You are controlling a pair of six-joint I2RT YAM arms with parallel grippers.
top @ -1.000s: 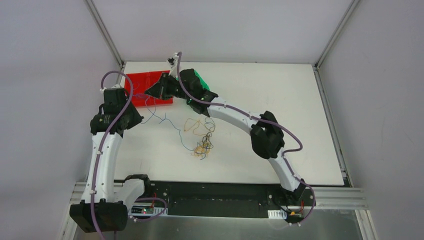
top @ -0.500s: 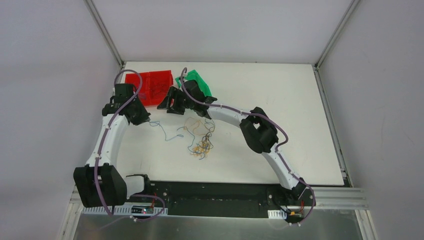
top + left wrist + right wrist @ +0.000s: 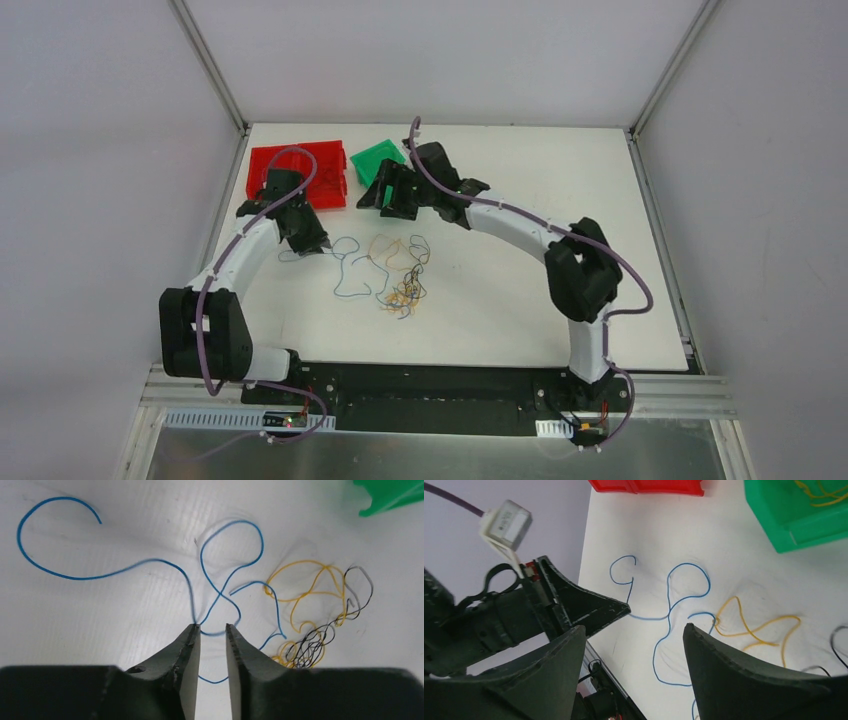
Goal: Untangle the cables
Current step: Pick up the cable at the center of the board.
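The cables lie on the white table [image 3: 520,260]. A loose blue cable [image 3: 220,594] squiggles to the left of a yellow loop [image 3: 297,562], a black strand [image 3: 362,572] and a knotted yellow-and-dark clump [image 3: 405,293]. My left gripper [image 3: 212,627] is low over the blue cable, slightly open, with the wire lying slack across the gap at its tips. My right gripper [image 3: 634,630] hovers wide open above the blue cable [image 3: 688,564], near the green bin, holding nothing. The left gripper's finger [image 3: 594,610] shows in the right wrist view.
A red bin [image 3: 300,172] stands at the back left of the table, beside a green bin [image 3: 794,515] with yellow wires in it. The left arm [image 3: 240,260] curves along the table's left edge. The right arm [image 3: 520,225] arches over the middle.
Both grippers have opened and the blue cable, earlier stretched between them, now lies slack. The left gripper moved right toward the cables. The right gripper drew away from the red bin toward the green one.
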